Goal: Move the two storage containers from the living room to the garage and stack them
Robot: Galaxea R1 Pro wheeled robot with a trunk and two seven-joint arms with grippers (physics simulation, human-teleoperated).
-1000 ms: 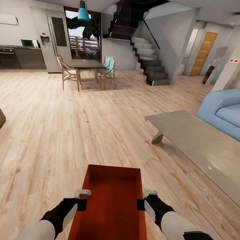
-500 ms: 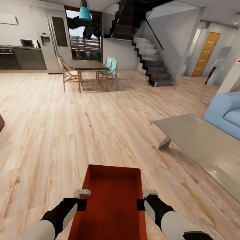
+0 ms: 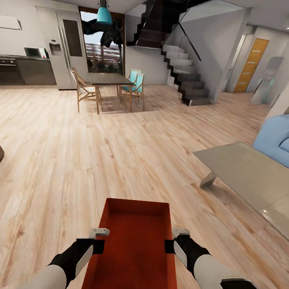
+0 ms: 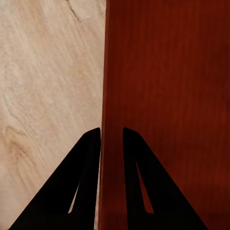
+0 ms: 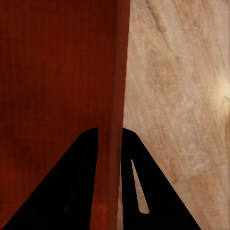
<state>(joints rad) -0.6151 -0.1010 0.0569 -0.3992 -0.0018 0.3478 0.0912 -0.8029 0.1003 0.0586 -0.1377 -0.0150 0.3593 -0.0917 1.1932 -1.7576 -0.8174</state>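
One storage container point(image 3: 133, 248), red-orange and open-topped, is carried low in front of the robot above the wood-plank floor point(image 3: 72, 164) of the living room. Left hand point(image 3: 97, 239) is clenched on the container's left wall, one finger inside and one outside; right hand point(image 3: 172, 239) grips the right wall likewise. Ahead stand a dining table point(image 3: 107, 79), a staircase point(image 3: 185, 78), a low grey table point(image 3: 251, 175) and a blue sofa point(image 3: 283, 139).

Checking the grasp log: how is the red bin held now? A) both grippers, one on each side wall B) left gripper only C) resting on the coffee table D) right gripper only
A: the left gripper and right gripper each pinch a side wall of the bin, above the wood floor.
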